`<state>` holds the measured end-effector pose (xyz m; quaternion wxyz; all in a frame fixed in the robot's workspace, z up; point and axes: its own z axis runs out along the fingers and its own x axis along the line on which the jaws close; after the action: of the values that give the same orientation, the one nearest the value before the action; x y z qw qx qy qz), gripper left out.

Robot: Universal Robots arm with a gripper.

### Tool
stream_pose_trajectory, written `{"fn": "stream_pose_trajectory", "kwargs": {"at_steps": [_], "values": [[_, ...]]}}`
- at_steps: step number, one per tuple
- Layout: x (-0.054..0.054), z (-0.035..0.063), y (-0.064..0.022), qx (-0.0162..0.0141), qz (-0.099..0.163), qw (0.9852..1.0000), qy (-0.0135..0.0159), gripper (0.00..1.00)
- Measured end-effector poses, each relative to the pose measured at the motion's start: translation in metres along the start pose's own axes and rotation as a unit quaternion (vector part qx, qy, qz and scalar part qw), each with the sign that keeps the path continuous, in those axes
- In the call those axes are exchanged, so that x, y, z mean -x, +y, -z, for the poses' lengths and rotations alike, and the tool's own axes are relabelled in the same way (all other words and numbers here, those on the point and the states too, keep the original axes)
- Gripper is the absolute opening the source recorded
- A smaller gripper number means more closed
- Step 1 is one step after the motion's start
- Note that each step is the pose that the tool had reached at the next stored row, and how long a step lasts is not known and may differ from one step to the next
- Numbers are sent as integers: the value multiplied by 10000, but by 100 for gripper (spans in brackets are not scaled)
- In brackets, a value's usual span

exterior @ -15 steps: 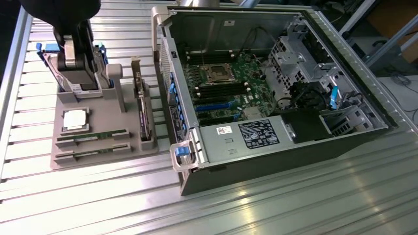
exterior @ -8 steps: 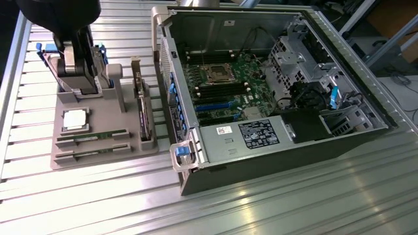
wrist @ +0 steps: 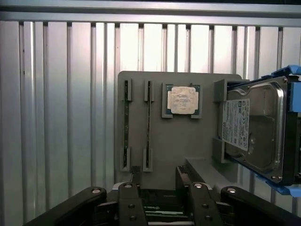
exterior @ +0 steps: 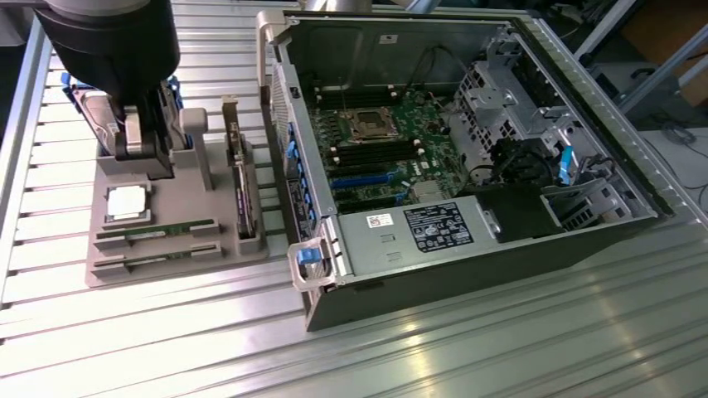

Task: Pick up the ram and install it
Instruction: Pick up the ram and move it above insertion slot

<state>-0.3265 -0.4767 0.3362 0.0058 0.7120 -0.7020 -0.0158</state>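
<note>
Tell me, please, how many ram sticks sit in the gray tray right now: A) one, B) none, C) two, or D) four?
C: one ram stick and a second ram stick sit in parallel slots of the gray tray.

A silver worktop (exterior: 498, 348) of ribbed aluminium profiles with long parallel slots spreads across most of the exterior frame. Light leaves broad pale glints on its slats at the lower right. Along the frame's left edge, a raised metal rim (exterior: 25, 149) borders it. At the upper right, past the worktop's edge, slanting grey metal struts (exterior: 652, 70) stand over a pale grey floor (exterior: 691, 166) strewn with loose cables (exterior: 677, 133).
</note>
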Motion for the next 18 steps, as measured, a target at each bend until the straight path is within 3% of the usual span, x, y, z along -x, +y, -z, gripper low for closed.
{"fn": "stream_pose_trajectory", "kwargs": {"at_steps": [6, 9, 18], "values": [[-3, -167, -5, 0, 0, 10000, 0, 42], [-28, -172, -2, 0, 0, 10000, 0, 42], [-284, -169, 33, 0, 0, 10000, 0, 42]]}}
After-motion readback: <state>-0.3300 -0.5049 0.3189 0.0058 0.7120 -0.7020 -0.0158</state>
